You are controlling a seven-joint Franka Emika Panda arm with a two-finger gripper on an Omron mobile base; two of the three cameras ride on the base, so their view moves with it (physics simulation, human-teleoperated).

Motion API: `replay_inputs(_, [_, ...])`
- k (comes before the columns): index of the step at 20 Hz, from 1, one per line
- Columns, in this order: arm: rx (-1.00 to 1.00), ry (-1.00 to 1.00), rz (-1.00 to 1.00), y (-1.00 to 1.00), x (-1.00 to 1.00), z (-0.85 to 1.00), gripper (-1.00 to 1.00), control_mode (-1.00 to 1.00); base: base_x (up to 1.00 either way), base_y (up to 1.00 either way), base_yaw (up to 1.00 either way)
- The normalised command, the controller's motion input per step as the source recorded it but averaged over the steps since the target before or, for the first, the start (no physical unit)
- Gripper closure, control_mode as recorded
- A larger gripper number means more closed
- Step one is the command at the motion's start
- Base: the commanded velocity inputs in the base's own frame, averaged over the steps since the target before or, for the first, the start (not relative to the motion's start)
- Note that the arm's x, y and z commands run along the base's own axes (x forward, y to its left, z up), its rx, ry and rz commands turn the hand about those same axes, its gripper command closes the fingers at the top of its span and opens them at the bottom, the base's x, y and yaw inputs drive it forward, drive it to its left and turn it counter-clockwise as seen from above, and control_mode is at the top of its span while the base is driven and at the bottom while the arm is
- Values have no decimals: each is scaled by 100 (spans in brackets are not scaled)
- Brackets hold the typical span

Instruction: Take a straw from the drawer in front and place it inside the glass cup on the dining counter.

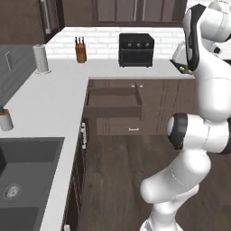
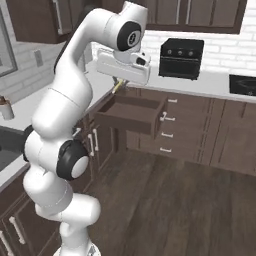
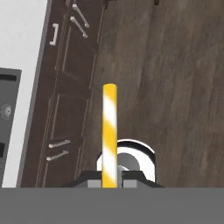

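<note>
One straw (image 3: 109, 131) is pinched between the two fingertips of the claw (image 3: 109, 178), which are pressed together on its lower end. In the hand view the straw runs straight up from the tips, striped yellow and white, with dark wooden floor (image 3: 175, 87) behind it and the fronts of lower cabinets (image 3: 70, 109) to its left. A white surface (image 3: 22, 43) with a dark sink (image 3: 6, 113) set into it lies along the left edge of that view.

In the right base view the hand sits high, at about surface level, above and just left of the drawer (image 2: 131, 116); a short yellow tip of the straw (image 2: 118, 87) shows below the hand. The drawer stands pulled out from the cabinet run, its interior dark, and nothing can be made out inside it. In the left base view the same drawer (image 1: 113, 104) is open below the far surface, with a closed drawer front beneath it.

On the L-shaped white surface (image 1: 54, 94) stand a paper towel roll (image 1: 41, 58), a knife block (image 1: 80, 49) and a black toaster oven (image 1: 136, 49) against the white brick wall. A dark sink (image 1: 27, 180) is sunk into the near left part. A small container (image 1: 5, 119) stands near the sink's far edge.
</note>
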Motion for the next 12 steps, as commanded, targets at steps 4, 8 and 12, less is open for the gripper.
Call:
replay_inputs(4, [0,0,0,0,0,0,100,100,-100,-23,-22])
replay_inputs(8, [0,0,0,0,0,0,100,100,-90,-33,-24])
replay_inputs(12, [0,0,0,0,0,0,100,100,-30,-50,-43])
